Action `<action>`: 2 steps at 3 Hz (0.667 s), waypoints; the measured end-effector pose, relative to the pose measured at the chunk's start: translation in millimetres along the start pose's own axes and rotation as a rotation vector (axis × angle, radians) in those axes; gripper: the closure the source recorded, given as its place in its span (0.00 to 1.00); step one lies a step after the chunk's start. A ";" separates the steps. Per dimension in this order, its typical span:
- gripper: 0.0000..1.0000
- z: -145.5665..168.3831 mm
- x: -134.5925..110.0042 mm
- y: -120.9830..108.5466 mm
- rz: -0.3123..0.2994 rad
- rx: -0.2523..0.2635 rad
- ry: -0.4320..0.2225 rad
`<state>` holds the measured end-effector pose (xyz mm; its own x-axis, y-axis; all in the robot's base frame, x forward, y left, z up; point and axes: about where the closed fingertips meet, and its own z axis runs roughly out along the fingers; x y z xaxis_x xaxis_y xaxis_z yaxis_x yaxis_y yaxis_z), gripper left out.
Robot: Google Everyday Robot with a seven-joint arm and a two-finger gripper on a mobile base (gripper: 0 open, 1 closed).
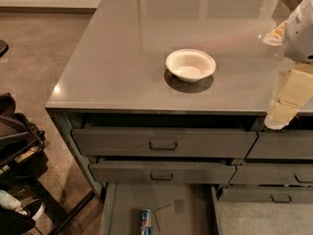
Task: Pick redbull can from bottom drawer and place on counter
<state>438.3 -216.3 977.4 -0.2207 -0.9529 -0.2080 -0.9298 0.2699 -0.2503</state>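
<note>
The redbull can [145, 222] stands in the open bottom drawer [128, 204], near the front, just left of a square grey card [166, 218]. The counter [122, 58] is a glossy grey top above the drawers. My gripper [279, 115] hangs at the right edge of the view, over the counter's front right edge, far above and to the right of the can. It holds nothing that I can see.
A white bowl [190, 65] sits in the middle of the counter. Two handled drawers [162, 144] are slightly pulled out above the bottom drawer. A finger of my gripper hangs over the counter's right. A dark cart with bags [17, 146] stands on the floor at left.
</note>
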 end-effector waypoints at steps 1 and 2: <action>0.00 -1.6 -0.9 2.1 0.001 0.012 -0.015; 0.00 -3.3 -6.1 31.0 0.042 0.039 -0.094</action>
<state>409.9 -202.6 974.0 -0.2289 -0.9240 -0.3063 -0.9076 0.3164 -0.2761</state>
